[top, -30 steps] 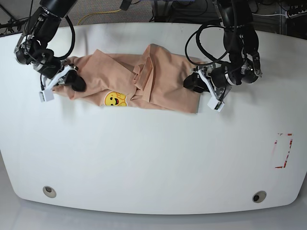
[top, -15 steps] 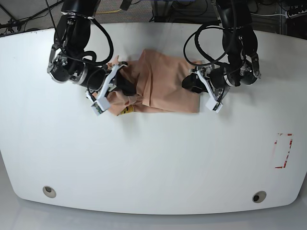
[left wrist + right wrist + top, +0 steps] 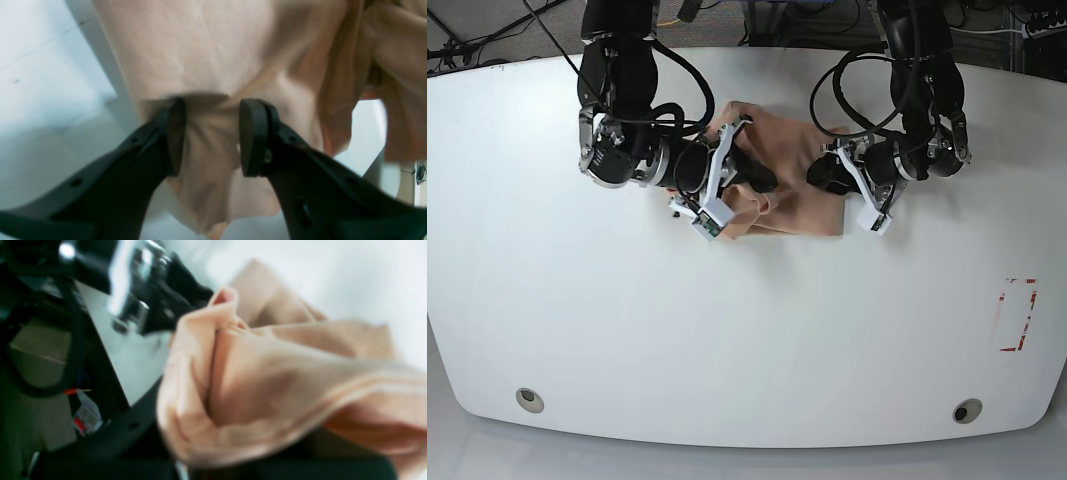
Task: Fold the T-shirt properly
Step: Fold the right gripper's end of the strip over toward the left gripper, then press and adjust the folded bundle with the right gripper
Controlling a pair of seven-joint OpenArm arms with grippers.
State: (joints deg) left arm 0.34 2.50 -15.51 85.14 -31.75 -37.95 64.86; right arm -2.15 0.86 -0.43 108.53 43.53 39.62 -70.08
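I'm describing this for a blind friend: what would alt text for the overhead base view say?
Two black robot arms work a peach T-shirt bunched at the back of a white table. The right gripper grips cloth over the shirt's middle, while the left gripper sits partly open at the shirt's other edge. Red marks sit near the table's edge.
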